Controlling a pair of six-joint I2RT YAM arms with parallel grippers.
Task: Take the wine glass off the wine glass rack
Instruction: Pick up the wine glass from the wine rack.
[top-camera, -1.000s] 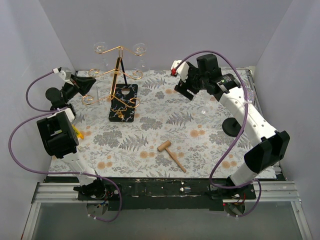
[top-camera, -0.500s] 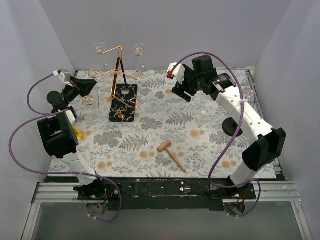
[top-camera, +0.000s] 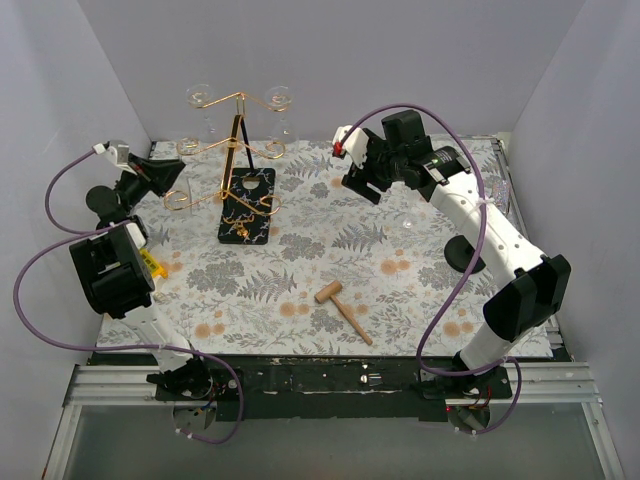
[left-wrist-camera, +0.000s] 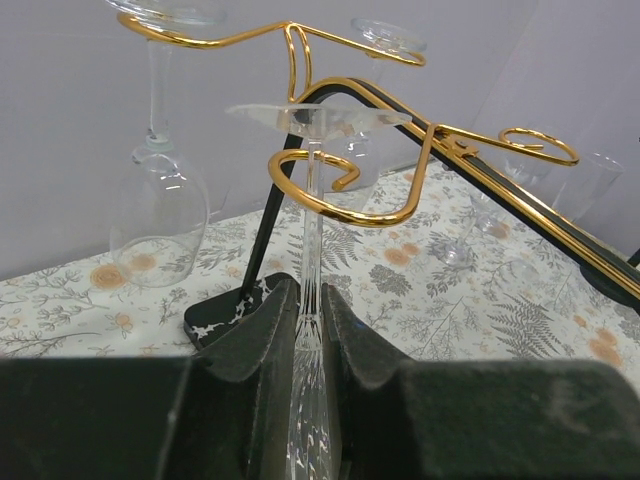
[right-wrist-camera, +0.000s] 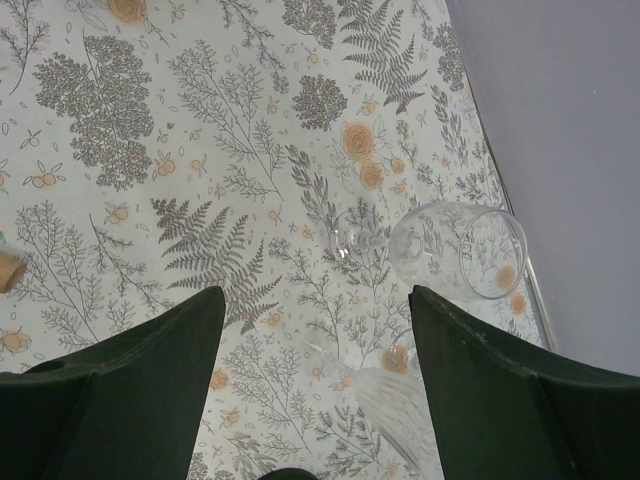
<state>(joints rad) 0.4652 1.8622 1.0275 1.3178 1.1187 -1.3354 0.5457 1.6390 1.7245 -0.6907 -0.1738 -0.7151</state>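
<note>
At the far left corner of the surface (top-camera: 400, 290), the thin stem of the glass (left-wrist-camera: 313, 230) is seen clamped in the left tool (left-wrist-camera: 310, 320). The glass is hung upside down, its foot just over a gold scroll of the rack (top-camera: 247, 215), and the stem appears threaded through that loop. The right tool (right-wrist-camera: 315, 380) is held spread wide and empty above the far middle of the surface, a little right of centre, and a glass (right-wrist-camera: 460, 250) is seen standing upright on its foot. Trouble is judged likeliest if the glass is drawn straight down or back: the foot could be caught on the scroll, and the light rack could be dragged or tipped, with the other glasses (left-wrist-camera: 160, 200) shaken off their arms. A slip or a snapped stem is also thought possible, given so narrow a hold. The bowl is cut off beneath the tool in the wrist view, and from above the clear glass is all but lost against the wall. Whether the foot is resting on the wire or raised clear of it cannot be told.
</note>
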